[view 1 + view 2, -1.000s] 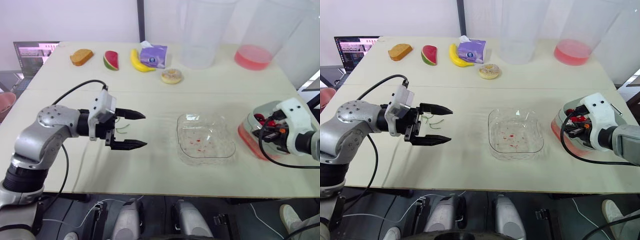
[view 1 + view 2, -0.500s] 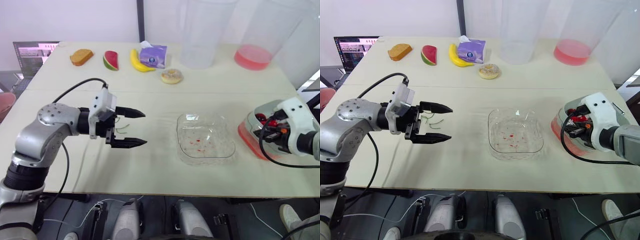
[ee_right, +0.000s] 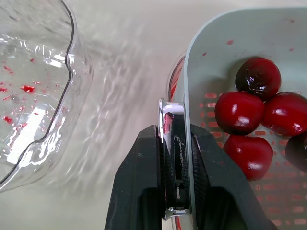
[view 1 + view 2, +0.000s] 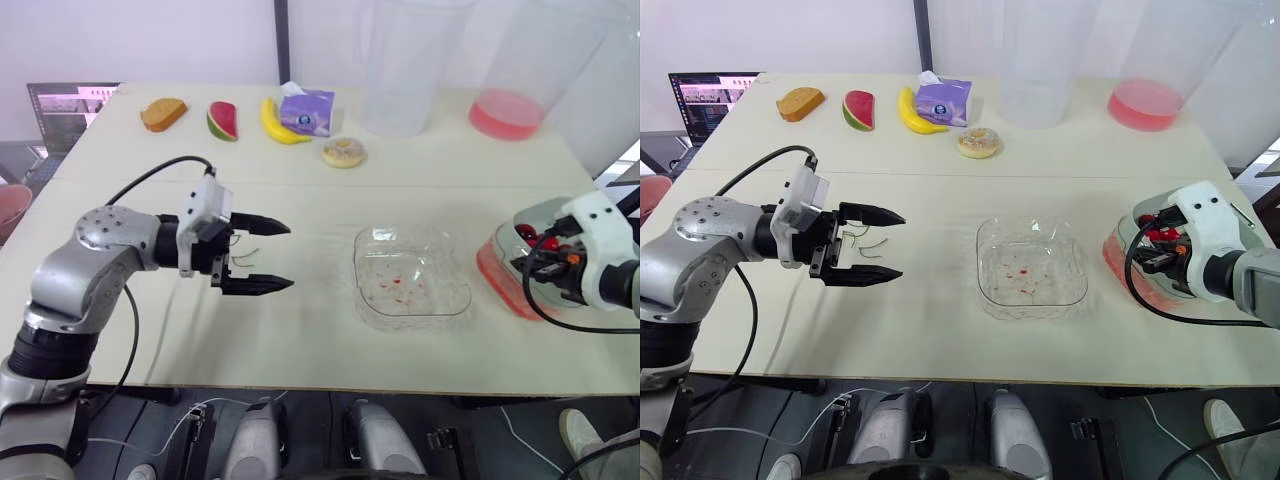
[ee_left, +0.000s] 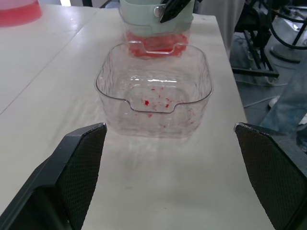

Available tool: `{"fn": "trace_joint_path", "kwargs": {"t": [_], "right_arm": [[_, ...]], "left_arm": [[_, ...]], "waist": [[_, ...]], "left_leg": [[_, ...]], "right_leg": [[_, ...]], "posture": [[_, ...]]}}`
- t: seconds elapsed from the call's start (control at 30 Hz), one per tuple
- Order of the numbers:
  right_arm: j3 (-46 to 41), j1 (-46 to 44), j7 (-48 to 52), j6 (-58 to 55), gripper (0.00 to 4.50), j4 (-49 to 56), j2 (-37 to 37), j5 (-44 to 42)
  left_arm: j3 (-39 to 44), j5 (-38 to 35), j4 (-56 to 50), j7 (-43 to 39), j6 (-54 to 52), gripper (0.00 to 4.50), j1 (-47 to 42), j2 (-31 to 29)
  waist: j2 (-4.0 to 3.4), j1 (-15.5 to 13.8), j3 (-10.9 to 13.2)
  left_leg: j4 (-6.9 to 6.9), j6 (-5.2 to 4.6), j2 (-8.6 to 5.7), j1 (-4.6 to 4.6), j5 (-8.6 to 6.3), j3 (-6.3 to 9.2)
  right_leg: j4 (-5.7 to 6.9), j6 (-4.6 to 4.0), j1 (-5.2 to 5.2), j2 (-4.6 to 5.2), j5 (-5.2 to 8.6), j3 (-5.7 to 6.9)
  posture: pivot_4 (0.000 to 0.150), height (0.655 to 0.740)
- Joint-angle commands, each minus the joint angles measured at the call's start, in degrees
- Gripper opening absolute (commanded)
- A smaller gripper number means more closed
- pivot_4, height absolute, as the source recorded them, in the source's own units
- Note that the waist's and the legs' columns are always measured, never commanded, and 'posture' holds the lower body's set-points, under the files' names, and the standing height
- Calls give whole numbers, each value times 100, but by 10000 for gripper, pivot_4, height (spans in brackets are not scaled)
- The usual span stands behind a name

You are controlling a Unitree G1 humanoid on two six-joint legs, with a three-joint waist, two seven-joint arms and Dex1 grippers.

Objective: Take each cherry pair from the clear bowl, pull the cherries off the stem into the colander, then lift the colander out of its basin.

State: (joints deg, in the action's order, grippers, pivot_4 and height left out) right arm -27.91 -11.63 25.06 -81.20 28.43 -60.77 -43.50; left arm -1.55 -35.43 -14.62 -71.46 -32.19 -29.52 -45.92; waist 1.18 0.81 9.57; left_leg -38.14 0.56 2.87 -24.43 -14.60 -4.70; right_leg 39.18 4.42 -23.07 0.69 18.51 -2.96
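Observation:
The clear bowl (image 4: 411,281) sits right of the table's centre and holds nothing but red juice spots. By the right edge a pale colander (image 3: 240,57) with several dark red cherries (image 3: 239,112) rests in a red basin (image 4: 498,274). My right gripper (image 3: 174,132) is shut on the colander's left rim, one finger inside and one outside. My left gripper (image 4: 277,256) hovers open over the table, left of the bowl, with nothing between its fingers (image 5: 79,165). A few green stems (image 4: 870,241) lie on the table beside it.
Along the far edge lie a bread slice (image 4: 163,113), a watermelon wedge (image 4: 222,120), a banana (image 4: 279,122), a purple tissue pack (image 4: 307,110) and a donut (image 4: 343,152). Two tall clear containers stand behind, one (image 4: 506,112) holding red liquid. A laptop (image 4: 708,100) is at the far left.
My right gripper has edged slightly upward, still on the colander's rim. The left gripper has hardly moved.

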Motion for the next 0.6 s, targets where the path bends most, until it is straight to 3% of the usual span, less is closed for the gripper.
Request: {"fn": "trace_joint_path", "kwargs": {"t": [0.03, 0.3, 0.6], "right_arm": [[-258, -275, -53, -30, 2386, 208, -78, 50], [106, -1096, 96, -96, 2386, 127, -246, -36], [2551, -3128, 666, 1012, 2386, -1297, 399, 650]], "left_arm": [[-21, 41, -31, -30, 63, 45000, -123, 15], [48, 65, -55, 289, -109, 45000, -128, 97], [424, 43, -341, 1853, -785, 45000, 53, 550]], "waist": [[0, 1, 0], [-3, 20, -1], [-3, 23, -1]], "left_leg": [[0, 0, 0, 0, 0, 0], [1, 0, 2, 0, 0, -1], [0, 0, 3, -5, 0, -5]], "right_leg": [[0, 0, 0, 0, 0, 0], [2, 0, -4, -1, 0, -2], [5, -1, -17, 3, -1, -9]], "posture": [[1500, 7400], [1500, 7400], [1500, 7400]]}}
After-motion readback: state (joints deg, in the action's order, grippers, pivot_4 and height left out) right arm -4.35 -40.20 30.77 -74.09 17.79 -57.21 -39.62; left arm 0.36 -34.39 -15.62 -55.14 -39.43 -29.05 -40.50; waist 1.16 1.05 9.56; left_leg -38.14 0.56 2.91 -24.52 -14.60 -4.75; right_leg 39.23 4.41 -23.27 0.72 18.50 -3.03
